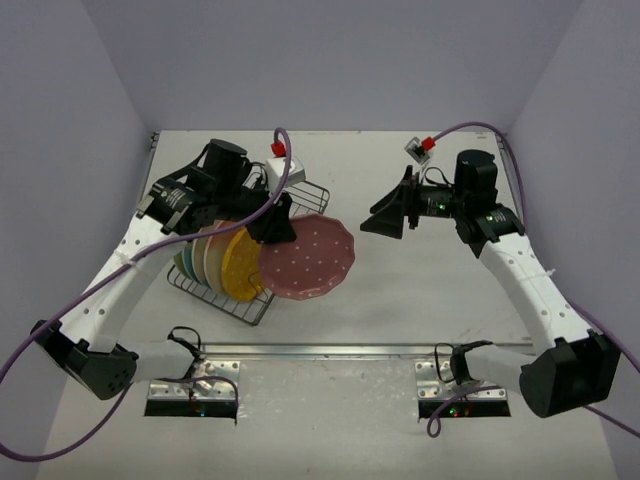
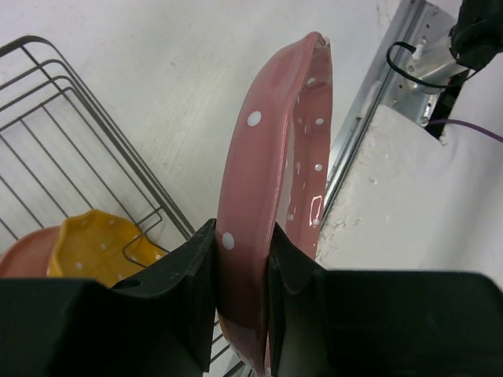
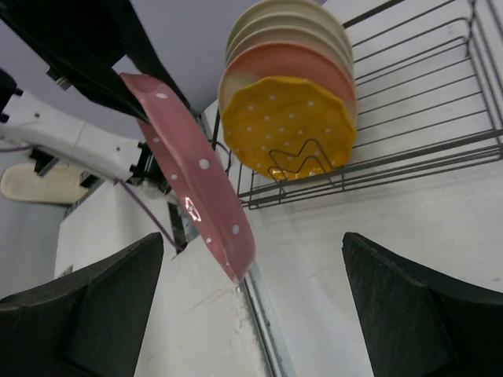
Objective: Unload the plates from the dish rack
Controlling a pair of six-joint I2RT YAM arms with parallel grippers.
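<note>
My left gripper point(image 1: 278, 225) is shut on the rim of the pink plate with white dots point(image 1: 308, 258) and holds it lifted and tilted just right of the dish rack point(image 1: 236, 306). In the left wrist view both fingers clamp the plate's edge point(image 2: 267, 157) at the gripper point(image 2: 244, 267). The rack holds the orange-yellow dotted plate point(image 1: 243, 265) and several cream plates point(image 1: 205, 255) on edge. My right gripper point(image 1: 385, 220) is open and empty, facing the pink plate point(image 3: 192, 169) from the right. Its view also shows the yellow plate point(image 3: 287, 126) in the rack point(image 3: 424, 102).
The white box point(image 1: 278, 170) above the rack is the camera on my left wrist and the small white and red part point(image 1: 420, 145) is the camera and its plug on my right wrist. A metal rail point(image 1: 330, 350) runs along the near table edge. Purple cables hang off both arms.
</note>
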